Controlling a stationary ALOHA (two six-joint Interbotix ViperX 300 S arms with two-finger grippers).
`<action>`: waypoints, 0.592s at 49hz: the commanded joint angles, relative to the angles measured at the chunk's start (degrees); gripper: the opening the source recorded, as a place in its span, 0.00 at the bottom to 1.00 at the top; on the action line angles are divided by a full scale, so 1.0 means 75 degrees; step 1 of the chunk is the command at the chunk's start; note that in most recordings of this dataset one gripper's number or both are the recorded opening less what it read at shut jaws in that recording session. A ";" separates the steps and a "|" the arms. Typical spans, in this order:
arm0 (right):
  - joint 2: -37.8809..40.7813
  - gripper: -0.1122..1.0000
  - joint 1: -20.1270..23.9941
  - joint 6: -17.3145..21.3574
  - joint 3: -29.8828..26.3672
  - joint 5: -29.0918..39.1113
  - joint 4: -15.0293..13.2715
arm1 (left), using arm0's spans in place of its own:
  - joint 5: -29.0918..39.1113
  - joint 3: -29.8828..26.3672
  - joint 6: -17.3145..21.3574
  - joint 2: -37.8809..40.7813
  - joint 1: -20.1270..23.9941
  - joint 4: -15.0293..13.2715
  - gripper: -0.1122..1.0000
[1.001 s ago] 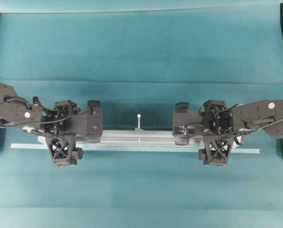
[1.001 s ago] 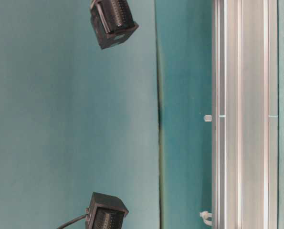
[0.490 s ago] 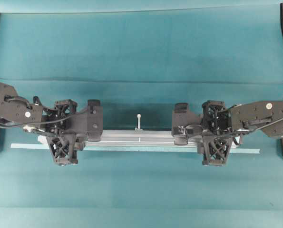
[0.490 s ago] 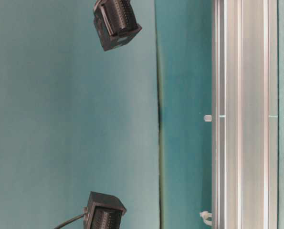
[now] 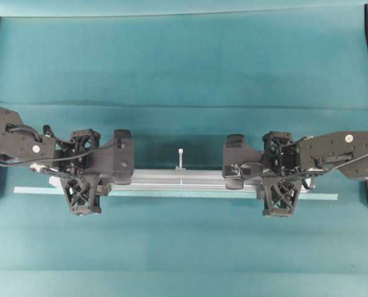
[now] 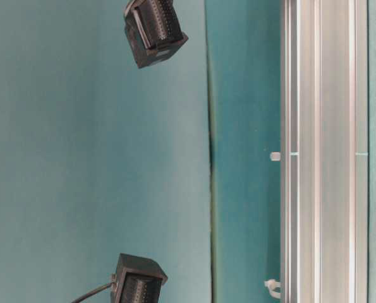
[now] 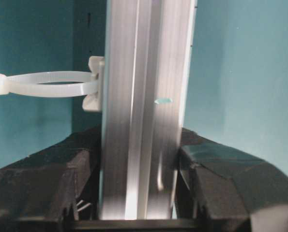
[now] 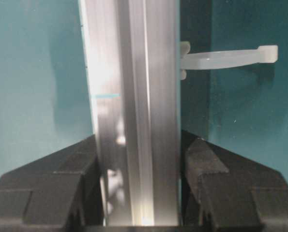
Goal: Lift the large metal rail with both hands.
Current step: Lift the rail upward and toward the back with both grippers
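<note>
I see the aluminium rail [image 5: 180, 180] lying left-to-right, ends hidden under my left gripper [image 7: 140, 193] and right gripper [image 8: 139, 193], both clamped on it.

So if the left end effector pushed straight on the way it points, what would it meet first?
Probably the teal table cloth right beneath; the left end effector already grips the grooved silver aluminium rail.
</note>
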 commanded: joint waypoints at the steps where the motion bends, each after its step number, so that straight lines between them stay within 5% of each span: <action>1: 0.0035 0.45 -0.0035 -0.0023 -0.0035 0.0012 0.0012 | -0.0059 -0.0082 -0.0047 -0.0047 -0.0035 -0.0035 0.43; 10: -0.0539 0.45 -0.0070 -0.0012 -0.0328 0.0668 0.0059 | 0.0316 -0.0340 -0.0047 -0.0516 -0.0059 -0.0012 0.43; 29: -0.2074 0.45 -0.0223 -0.0012 -0.1477 0.3234 0.0094 | 0.2719 -0.1359 0.0047 -0.2215 -0.0012 -0.0035 0.43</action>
